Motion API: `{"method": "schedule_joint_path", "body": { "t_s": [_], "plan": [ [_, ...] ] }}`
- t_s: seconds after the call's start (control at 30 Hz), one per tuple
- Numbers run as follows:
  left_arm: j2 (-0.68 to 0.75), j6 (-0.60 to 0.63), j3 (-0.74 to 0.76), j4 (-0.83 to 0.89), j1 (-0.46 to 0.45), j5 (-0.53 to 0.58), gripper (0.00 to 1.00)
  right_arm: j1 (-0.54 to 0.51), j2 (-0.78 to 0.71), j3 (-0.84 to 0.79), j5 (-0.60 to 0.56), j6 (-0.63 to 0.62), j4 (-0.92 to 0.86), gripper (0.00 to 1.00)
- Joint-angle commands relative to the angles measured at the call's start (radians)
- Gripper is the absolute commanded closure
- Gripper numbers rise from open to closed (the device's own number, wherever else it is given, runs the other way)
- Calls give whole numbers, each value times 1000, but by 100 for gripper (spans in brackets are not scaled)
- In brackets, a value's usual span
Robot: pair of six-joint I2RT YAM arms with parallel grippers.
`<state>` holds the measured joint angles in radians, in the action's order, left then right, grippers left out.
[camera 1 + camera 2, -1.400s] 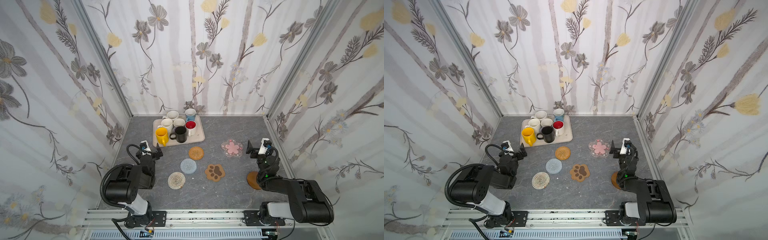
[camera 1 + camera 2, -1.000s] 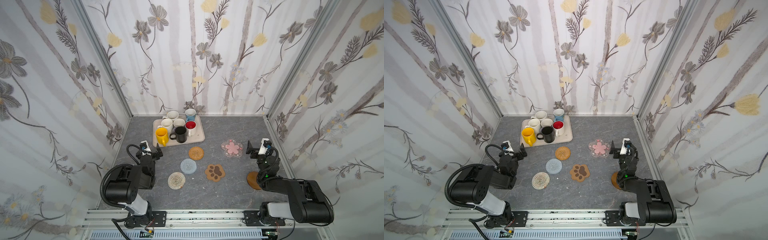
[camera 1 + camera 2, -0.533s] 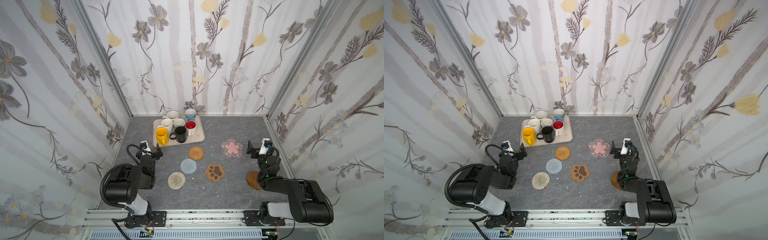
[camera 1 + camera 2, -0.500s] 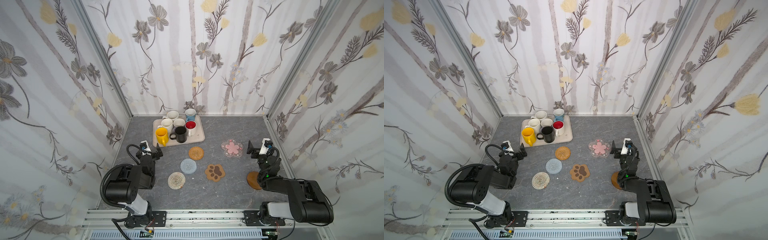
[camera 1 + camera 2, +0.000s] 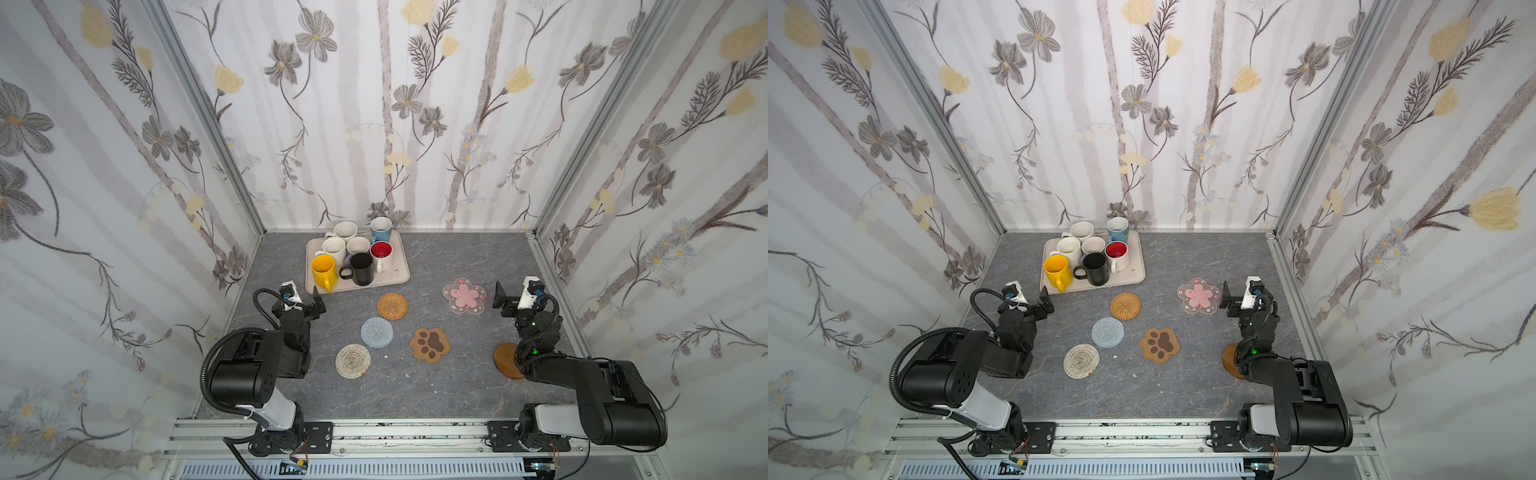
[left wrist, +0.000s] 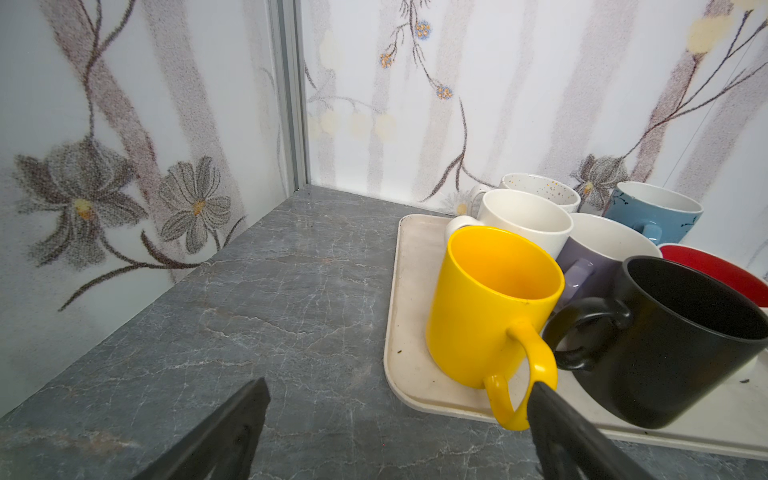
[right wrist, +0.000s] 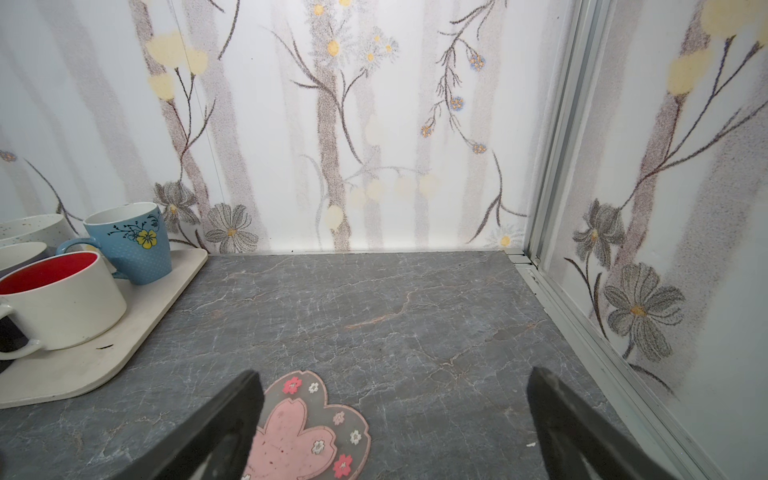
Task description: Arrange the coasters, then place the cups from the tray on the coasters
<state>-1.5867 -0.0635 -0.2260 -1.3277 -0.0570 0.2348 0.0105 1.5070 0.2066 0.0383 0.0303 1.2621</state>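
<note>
Seven glossy ceramic cups crowd the cream plastic tray at the back; woven, crochet, paw-shaped, blossom-shaped and wooden coasters lie on the grey marbled table. Left gripper and right gripper gape empty.

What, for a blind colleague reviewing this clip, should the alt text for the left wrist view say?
A yellow ceramic mug stands at the near corner of a cream-beige rectangular plastic tray, handle toward the camera, beside a black ceramic mug, with five others crowded behind. The black fingers of the left gripper stand wide open in the foreground, holding nothing.
</note>
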Motion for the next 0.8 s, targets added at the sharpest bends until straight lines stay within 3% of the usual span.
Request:
{"method": "schedule_joint_path", "body": {
  "t_s": [0.0, 0.3, 0.43, 0.6, 0.77],
  "plan": [
    [5, -16, -4, -24, 12, -19, 0, -2, 3, 5, 6, 1, 30, 0],
    [10, -20, 0, -24, 17, -35, 0, -1, 0, -11, -45, 17, 56, 0],
    [81, -23, 6, 18, 16, -4, 0, -9, -64, -17, -67, 16, 13, 0],
    [288, 11, -42, 266, -21, -1, 0, -15, -195, 157, -155, 114, -456, 0],
    [476, -3, -178, 638, -56, 0, 0, -58, -261, 236, -193, 171, -674, 0]
  ]
}}
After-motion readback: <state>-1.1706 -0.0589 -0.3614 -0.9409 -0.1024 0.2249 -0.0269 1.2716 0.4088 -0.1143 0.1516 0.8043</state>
